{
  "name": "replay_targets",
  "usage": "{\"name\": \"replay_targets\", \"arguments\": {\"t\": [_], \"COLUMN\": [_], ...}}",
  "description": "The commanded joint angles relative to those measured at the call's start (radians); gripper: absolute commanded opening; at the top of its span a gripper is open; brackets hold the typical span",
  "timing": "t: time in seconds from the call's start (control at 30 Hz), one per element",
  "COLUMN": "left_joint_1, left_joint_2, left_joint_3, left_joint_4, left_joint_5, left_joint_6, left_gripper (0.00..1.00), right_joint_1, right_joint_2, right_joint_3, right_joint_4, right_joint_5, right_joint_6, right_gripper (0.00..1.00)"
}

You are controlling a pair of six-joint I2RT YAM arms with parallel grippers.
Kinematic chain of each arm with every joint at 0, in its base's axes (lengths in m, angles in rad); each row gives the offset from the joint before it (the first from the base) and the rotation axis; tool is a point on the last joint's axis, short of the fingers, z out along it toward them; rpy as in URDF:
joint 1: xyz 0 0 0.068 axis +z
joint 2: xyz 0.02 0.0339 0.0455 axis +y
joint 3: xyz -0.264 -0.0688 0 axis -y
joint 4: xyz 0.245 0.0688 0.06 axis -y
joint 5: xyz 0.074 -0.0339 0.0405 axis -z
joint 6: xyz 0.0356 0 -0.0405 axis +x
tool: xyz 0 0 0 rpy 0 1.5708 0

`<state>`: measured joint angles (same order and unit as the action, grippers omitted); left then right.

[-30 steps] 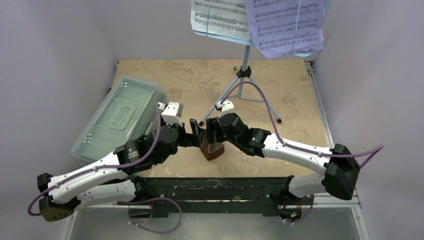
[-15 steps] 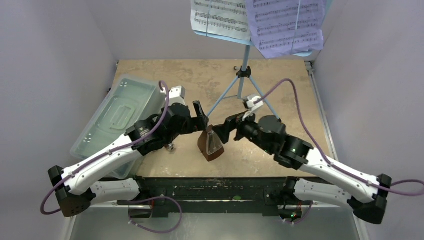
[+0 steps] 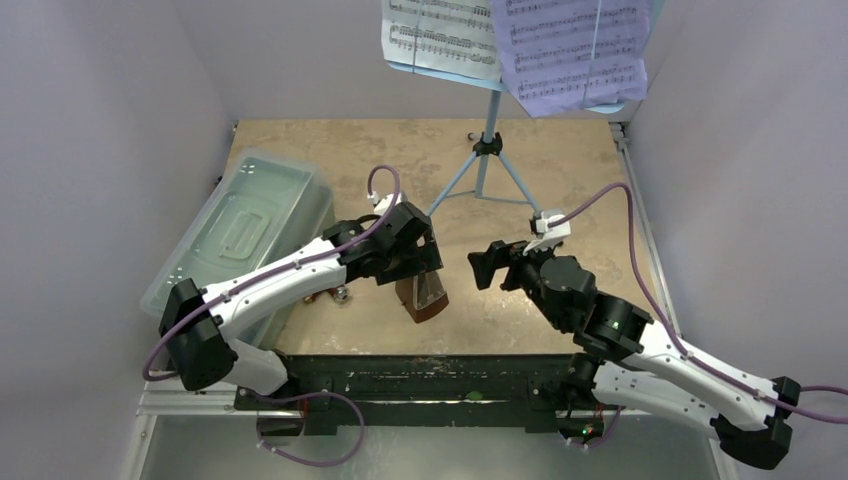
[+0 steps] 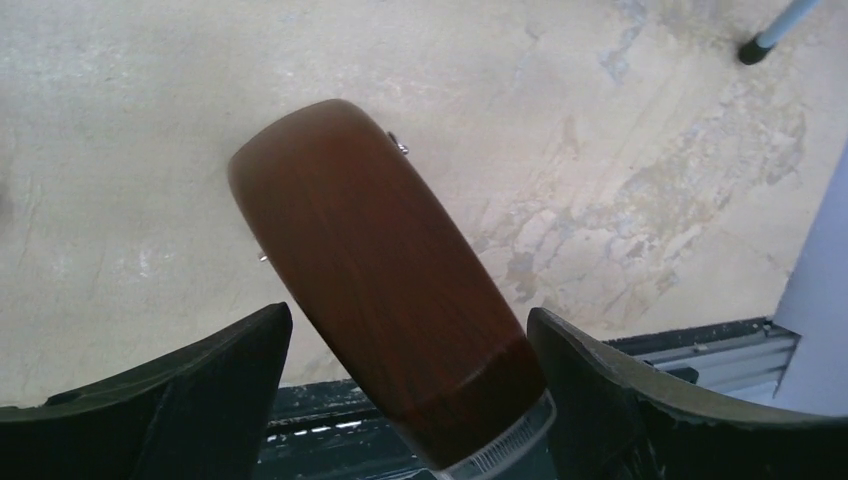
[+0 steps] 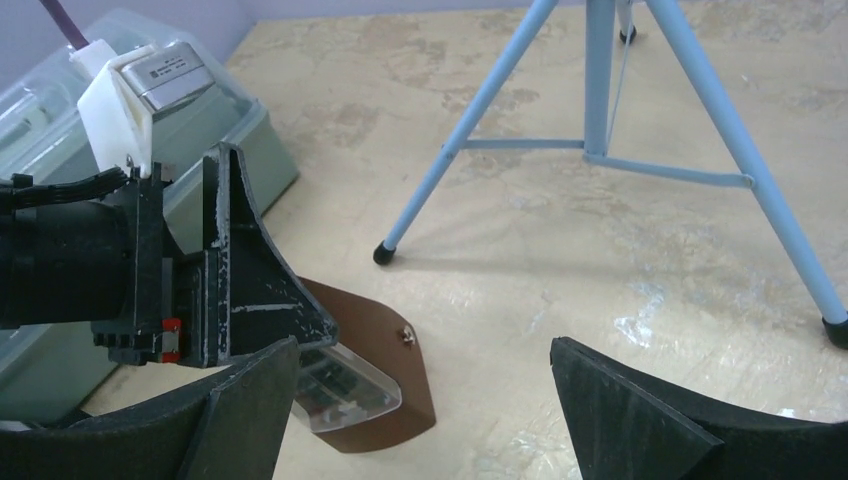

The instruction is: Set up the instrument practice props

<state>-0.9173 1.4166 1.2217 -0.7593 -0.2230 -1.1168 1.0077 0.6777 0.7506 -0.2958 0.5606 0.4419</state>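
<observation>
Tan tabletop (image 3: 560, 170): left pincer (image 4: 408, 310) spread astride metronome (image 4: 370, 270); right pincer (image 5: 425, 345) wide, apart.

Pale lilac walls (image 3: 100, 150) enclose a mottled beige tabletop (image 3: 580, 180) under soft, even light.

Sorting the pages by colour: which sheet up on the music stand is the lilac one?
The right-hand sheet is lilac and hangs lower; the left sheet is white.
</observation>
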Motion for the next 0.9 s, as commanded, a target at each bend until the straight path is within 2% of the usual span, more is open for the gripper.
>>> {"name": "replay_targets", "arguments": {"t": [0.0,0.23,0.37,0.4,0.43,0.5,0.53,0.73,0.87], "left_joint_1": [0.003,0.001,0.001,0.001,0.001,0.001,0.002,0.003,0.003], "left_joint_2": [0.030,0.119,0.134,0.139,0.146,0.163,0.167,0.153,0.082], "left_joint_3": [0.025,0.029,0.028,0.033,0.038,0.048,0.053,0.053,-0.033], "left_joint_4": [-0.067,-0.054,-0.076,-0.073,-0.073,-0.074,-0.070,-0.001,0.111], "left_joint_5": [-0.105,-0.112,-0.180,-0.196,-0.207,-0.236,-0.248,-0.285,-0.239], "left_joint_6": [-0.078,-0.073,-0.088,-0.084,-0.074,-0.047,-0.024,0.270,0.459], "left_gripper": [0.86,0.84,0.85,0.82,0.76,0.56,0.49,0.30,0.24], "right_joint_1": [0.002,0.002,0.001,0.002,0.002,0.002,0.002,-0.001,-0.032], "right_joint_2": [0.012,0.043,0.064,0.071,0.078,0.095,0.101,0.137,0.204], "right_joint_3": [-0.011,-0.044,-0.050,-0.051,-0.050,-0.045,-0.042,-0.059,-0.092], "right_joint_4": [0.009,0.043,0.057,0.062,0.066,0.069,0.069,0.111,0.217], "right_joint_5": [0.026,-0.011,-0.013,-0.014,-0.016,-0.022,-0.023,-0.076,-0.241], "right_joint_6": [0.039,0.053,0.051,0.049,0.048,0.043,0.041,0.023,0.007], "right_gripper": [0.99,0.99,0.99,0.99,0.99,0.99,0.99,0.99,0.99]}}
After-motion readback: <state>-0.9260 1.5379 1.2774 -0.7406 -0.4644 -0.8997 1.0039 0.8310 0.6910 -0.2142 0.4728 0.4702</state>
